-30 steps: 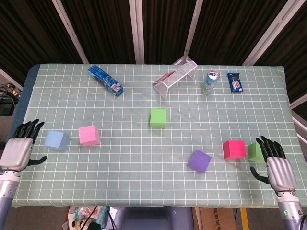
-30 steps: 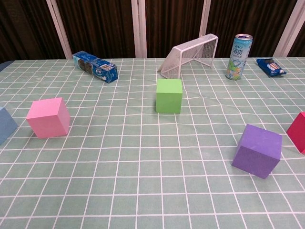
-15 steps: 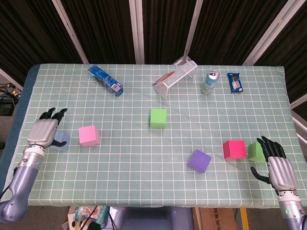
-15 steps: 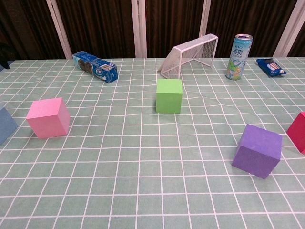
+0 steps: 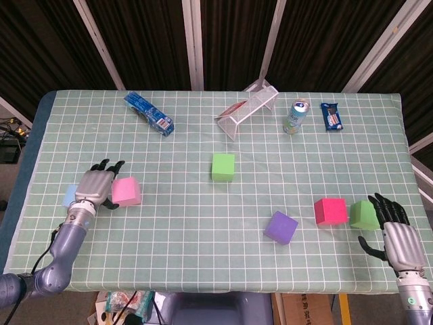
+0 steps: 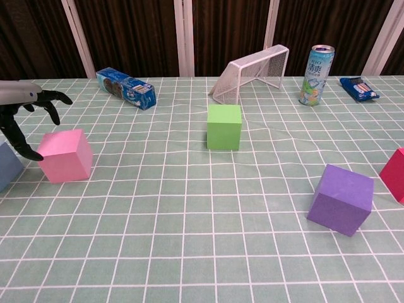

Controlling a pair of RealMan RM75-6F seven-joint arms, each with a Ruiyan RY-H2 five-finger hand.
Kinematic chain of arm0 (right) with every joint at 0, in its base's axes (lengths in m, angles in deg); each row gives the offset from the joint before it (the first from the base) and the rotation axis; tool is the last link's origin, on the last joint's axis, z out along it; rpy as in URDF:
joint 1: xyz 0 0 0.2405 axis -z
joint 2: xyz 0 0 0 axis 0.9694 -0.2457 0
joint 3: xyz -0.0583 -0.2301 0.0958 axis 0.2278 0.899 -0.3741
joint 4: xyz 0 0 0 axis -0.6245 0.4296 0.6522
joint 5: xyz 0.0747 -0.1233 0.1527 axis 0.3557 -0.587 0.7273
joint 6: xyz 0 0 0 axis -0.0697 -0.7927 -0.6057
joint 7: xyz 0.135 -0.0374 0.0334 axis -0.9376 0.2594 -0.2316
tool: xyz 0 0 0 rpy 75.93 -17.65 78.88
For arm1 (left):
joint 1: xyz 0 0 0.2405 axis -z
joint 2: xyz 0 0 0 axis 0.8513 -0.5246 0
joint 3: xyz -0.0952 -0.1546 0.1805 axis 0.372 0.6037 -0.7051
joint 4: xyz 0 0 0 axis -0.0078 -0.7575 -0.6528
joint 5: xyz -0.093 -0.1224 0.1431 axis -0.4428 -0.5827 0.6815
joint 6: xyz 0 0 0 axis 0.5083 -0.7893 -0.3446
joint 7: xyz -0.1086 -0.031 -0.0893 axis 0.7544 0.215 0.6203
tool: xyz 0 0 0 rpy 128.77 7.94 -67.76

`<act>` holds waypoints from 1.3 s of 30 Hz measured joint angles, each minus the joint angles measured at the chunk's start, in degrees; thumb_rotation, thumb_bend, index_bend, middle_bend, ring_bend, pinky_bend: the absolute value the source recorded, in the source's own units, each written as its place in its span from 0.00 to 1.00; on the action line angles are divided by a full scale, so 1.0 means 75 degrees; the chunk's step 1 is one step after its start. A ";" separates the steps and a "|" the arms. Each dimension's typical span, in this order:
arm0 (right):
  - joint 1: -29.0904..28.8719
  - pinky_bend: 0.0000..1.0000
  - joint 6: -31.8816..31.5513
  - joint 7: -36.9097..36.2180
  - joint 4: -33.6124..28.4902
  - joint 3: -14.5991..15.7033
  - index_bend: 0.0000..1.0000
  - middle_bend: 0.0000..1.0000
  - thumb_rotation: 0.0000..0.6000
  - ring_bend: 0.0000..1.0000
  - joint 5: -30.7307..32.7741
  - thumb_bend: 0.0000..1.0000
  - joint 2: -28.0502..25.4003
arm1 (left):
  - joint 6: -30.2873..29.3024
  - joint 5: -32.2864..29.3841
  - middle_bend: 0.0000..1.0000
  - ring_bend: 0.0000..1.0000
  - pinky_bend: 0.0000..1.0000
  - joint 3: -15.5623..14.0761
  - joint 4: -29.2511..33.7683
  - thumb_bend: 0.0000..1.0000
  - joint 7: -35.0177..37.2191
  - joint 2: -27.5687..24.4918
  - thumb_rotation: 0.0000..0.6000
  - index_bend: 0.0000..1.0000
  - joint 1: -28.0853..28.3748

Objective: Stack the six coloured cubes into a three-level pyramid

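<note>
My left hand (image 5: 95, 185) hovers open just left of the pink cube (image 5: 126, 191), fingers spread; the chest view shows this left hand (image 6: 22, 107) above and beside the pink cube (image 6: 64, 155). It partly hides the light blue cube (image 5: 68, 196), whose edge (image 6: 7, 165) shows at the frame's left. A green cube (image 5: 222, 167) sits mid-table. The purple cube (image 5: 281, 227), red cube (image 5: 330, 210) and a second green cube (image 5: 363, 214) lie at the right. My right hand (image 5: 396, 234) stands open just right of that green cube, touching nothing.
Along the far side lie a blue snack packet (image 5: 149, 113), a small white wire goal (image 5: 247, 108), a drink can (image 5: 295, 116) and a dark snack bag (image 5: 331, 116). The table's front edge (image 5: 203, 288) runs near both arms.
My left hand has swept right and forward from the table's left edge, over the blue cube, to the pink cube's side. The right hand drew back slightly. No cube has moved.
</note>
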 measured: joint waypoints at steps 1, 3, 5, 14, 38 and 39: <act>0.0000 0.00 0.0006 -0.0004 0.0000 0.0002 0.00 0.00 1.00 0.00 0.0002 0.33 -0.0005 | -0.0016 -0.0016 0.23 0.03 0.14 -0.0030 -0.0022 0.06 -0.0011 0.0029 1.00 0.00 0.0028; -0.0002 0.00 0.0027 -0.0029 -0.0005 0.0007 0.00 0.00 1.00 0.00 0.0005 0.33 -0.0019 | -0.0046 -0.0064 0.24 0.03 0.14 -0.0083 -0.0082 0.07 -0.0010 0.0093 1.00 0.01 0.0081; -0.0004 0.00 0.0043 -0.0047 -0.0010 0.0011 0.00 0.00 1.00 0.00 0.0009 0.33 -0.0029 | -0.0049 -0.0117 0.26 0.03 0.14 -0.0114 -0.0133 0.08 0.0018 0.0161 1.00 0.02 0.0122; -0.0011 0.00 0.0087 -0.0099 -0.0042 0.0020 0.00 0.00 1.00 0.00 0.0021 0.33 -0.0060 | -0.0173 -0.0217 0.39 0.07 0.15 -0.0286 -0.0471 0.32 0.0056 0.0522 1.00 0.10 0.0329; -0.0066 0.00 0.0318 -0.0212 -0.0119 -0.0013 0.00 0.00 1.00 0.00 0.0238 0.33 -0.0084 | 0.0190 -0.1011 0.40 0.09 0.16 0.0598 -0.0987 0.33 -0.0428 0.0935 1.00 0.11 0.2072; -0.0075 0.00 0.0348 -0.0221 -0.0124 -0.0017 0.00 0.00 1.00 0.00 0.0265 0.33 -0.0086 | 0.0248 -0.1080 0.40 0.09 0.16 0.0622 -0.1117 0.33 -0.0489 0.1025 1.00 0.11 0.2198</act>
